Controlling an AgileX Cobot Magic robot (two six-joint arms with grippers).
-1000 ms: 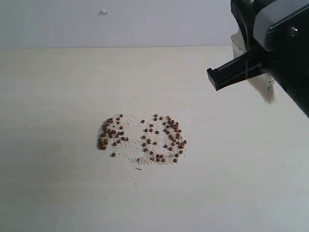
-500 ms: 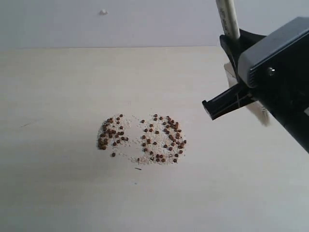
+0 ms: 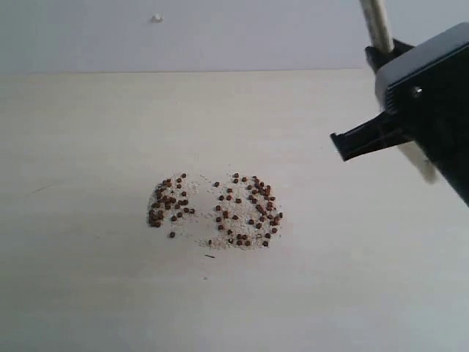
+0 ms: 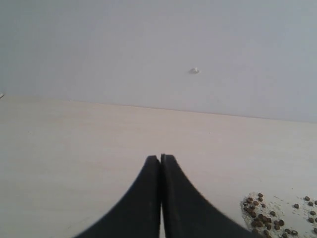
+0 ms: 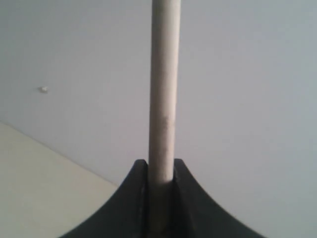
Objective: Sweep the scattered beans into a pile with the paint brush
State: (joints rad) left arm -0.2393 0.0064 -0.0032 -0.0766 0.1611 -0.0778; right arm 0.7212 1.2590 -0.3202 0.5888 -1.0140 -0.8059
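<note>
The beans point(image 3: 216, 211) lie mid-table as two loose reddish-brown patches over whitish grains; in the left wrist view the beans point(image 4: 262, 218) show beside the jaws. My right gripper point(image 5: 161, 166) hangs above the table's right side, away from them, shut on the paint brush handle point(image 5: 163, 84). The handle point(image 3: 375, 22) rises past the frame's top. One black finger point(image 3: 363, 139) juts left. A pale blur point(image 3: 421, 163) under the gripper may be the brush's lower end. My left gripper point(image 4: 160, 157) is shut on nothing and does not show in the exterior view.
The pale table point(image 3: 88, 147) meets a grey wall point(image 3: 220, 37) at the back. A small white speck point(image 3: 157, 17) sits on the wall. A thin dark sliver point(image 3: 210, 256) lies just in front of the beans.
The right gripper has come down with the brush upright, so its handle now shows, and has shifted right, away from the beans. The beans have not moved.
</note>
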